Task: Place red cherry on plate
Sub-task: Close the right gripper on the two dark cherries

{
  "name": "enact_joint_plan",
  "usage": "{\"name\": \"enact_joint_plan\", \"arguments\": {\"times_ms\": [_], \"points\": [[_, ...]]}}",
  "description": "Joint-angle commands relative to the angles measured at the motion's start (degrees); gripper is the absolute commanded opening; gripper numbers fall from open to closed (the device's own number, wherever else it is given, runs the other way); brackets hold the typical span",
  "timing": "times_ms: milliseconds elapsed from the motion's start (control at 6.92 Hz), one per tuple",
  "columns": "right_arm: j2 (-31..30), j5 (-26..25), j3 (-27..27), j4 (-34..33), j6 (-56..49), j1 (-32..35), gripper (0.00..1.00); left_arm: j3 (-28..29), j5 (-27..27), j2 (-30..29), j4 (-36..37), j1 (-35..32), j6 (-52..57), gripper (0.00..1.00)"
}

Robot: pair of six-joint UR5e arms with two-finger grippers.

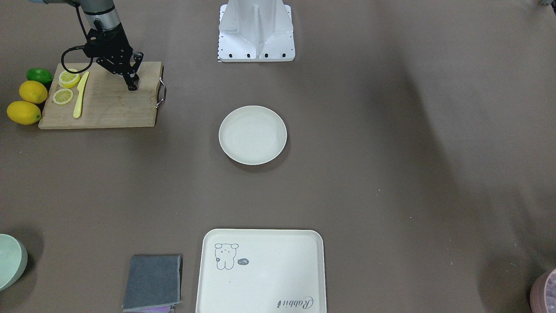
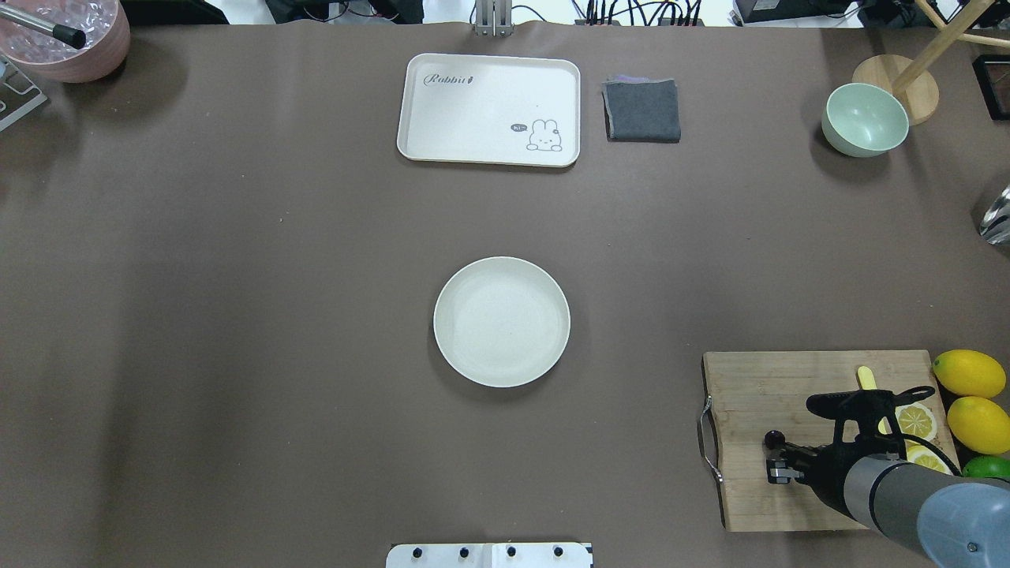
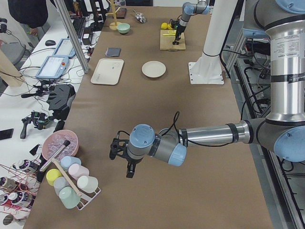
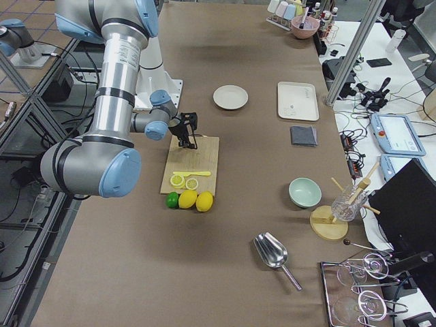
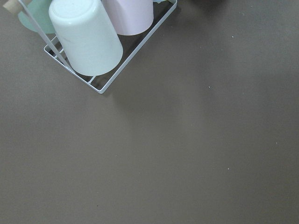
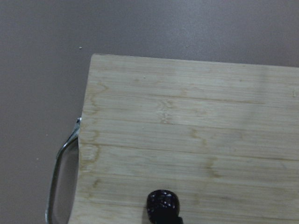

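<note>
The right pincer points down over the pale rectangular wooden cutting board, at the end with the metal handle. At its tips sits the red cherry, a very dark, glossy little fruit resting on the wood. In the right wrist view it lies at the lower edge, touching something dark beneath it. Whether the pincer is clenched on the fruit or merely touching it, I cannot tell.

On the far side of the board from the handle, beyond the pincer, lie two yellow lemon slices and a pale yellow plastic knife. Just off that end of the board are two whole yellow lemons and a green lime.

The round, shallow cream-white plate stands well apart from the right pincer, toward the middle of the brown table, with nothing on it.

The left pincer hangs above bare table at the other end, far from the board. Near it a white wire rack holds upturned pastel cups. Its grip cannot be told either.
</note>
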Motion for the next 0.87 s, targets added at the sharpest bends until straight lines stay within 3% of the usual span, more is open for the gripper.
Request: {"name": "enact_joint_plan", "arguments": {"times_ms": [0, 145, 434, 578, 723], "points": [[0.0, 0.2, 0.5, 0.0, -0.1, 0.0, 0.0, 0.0, 0.0, -0.1, 0.0, 0.0, 0.0, 0.98], [-0.1, 1.3, 3.6, -2.3, -0.7, 0.9, 0.0, 0.0, 0.0, -0.1, 0.1, 0.0, 0.0, 0.98], [2.9, 11.5, 13.8, -16.4, -4.4, 9.8, 0.0, 0.0, 0.0, 0.0, 0.1, 0.0, 0.0, 0.98], [7.7, 18.8, 16.6, -25.0, -9.0, 17.4, 0.0, 0.1, 0.0, 0.0, 0.2, 0.1, -0.1, 0.98], [17.1, 28.0, 18.2, -37.3, -13.5, 25.8, 0.0, 0.0, 0.0, -0.1, 0.9, 0.1, 0.0, 0.98]]}}
